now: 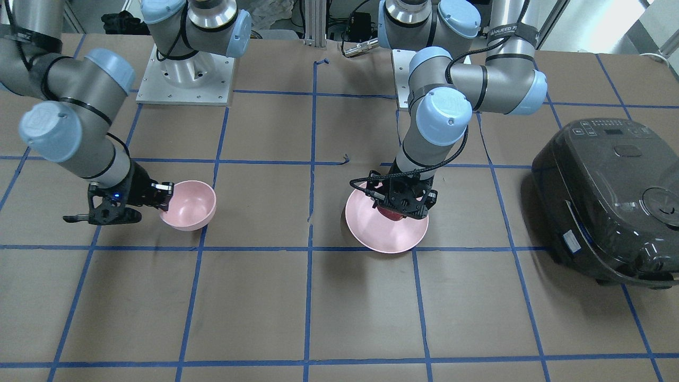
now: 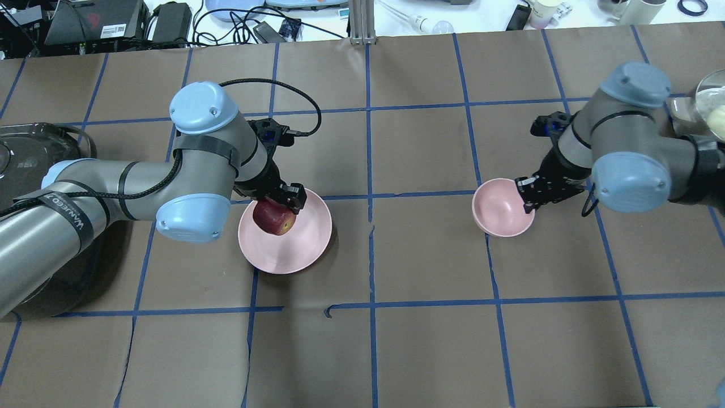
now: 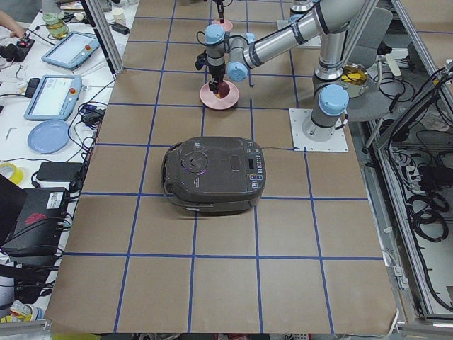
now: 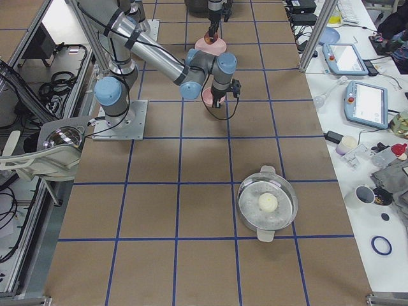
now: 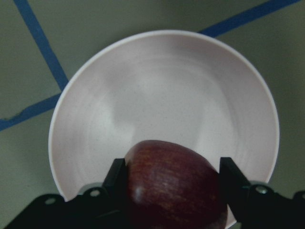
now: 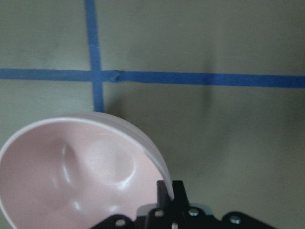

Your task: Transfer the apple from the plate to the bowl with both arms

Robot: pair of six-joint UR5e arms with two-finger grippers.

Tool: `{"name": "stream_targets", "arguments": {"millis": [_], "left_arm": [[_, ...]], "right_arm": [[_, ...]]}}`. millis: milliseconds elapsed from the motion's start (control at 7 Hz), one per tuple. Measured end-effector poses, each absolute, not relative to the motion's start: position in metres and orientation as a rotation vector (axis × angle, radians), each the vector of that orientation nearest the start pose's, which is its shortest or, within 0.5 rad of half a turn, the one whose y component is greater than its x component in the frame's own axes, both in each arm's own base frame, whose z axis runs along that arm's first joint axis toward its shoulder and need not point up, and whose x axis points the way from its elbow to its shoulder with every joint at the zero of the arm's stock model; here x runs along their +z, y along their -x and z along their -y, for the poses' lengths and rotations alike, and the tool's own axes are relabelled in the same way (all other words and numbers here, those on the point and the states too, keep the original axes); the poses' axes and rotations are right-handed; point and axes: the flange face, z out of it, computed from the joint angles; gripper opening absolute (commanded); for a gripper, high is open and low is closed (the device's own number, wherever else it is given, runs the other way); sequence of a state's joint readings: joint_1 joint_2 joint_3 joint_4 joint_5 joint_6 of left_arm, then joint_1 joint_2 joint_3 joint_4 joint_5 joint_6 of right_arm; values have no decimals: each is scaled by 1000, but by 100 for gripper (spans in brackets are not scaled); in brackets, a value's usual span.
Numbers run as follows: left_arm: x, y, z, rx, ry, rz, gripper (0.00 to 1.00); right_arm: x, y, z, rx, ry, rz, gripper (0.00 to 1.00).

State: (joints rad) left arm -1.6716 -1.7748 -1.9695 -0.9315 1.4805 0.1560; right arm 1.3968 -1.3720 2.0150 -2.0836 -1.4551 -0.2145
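The dark red apple (image 2: 273,217) is held between the fingers of my left gripper (image 2: 277,208), just above the near side of the pale pink plate (image 2: 300,241). In the left wrist view the apple (image 5: 171,188) fills the gap between both black fingers, over the plate (image 5: 167,95). My right gripper (image 2: 527,192) is shut on the rim of the small pink bowl (image 2: 501,207) and holds it slightly tilted above the table. In the right wrist view the bowl (image 6: 71,176) is empty, its rim pinched at the bottom. In the front view the bowl (image 1: 191,204) and plate (image 1: 384,231) lie apart.
A dark rice cooker (image 1: 610,201) stands at the table's left end, close to my left arm. A glass pot (image 4: 268,205) with a pale ball inside stands at the right end. Blue tape lines grid the brown table (image 2: 425,340).
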Motion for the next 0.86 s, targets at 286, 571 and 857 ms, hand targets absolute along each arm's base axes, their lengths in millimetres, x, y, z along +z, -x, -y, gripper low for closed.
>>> {"name": "stream_targets", "arguments": {"millis": [286, 571, 857], "left_arm": [[288, 217, 507, -136, -244, -3266, 17], [297, 253, 501, -151, -116, -3298, 17], [301, 278, 493, -149, 43, -3309, 17]], "right_arm": [[222, -143, 493, 209, 89, -2998, 38], [211, -173, 490, 250, 116, -3000, 100], [235, -173, 503, 227, 120, -3030, 100]]}}
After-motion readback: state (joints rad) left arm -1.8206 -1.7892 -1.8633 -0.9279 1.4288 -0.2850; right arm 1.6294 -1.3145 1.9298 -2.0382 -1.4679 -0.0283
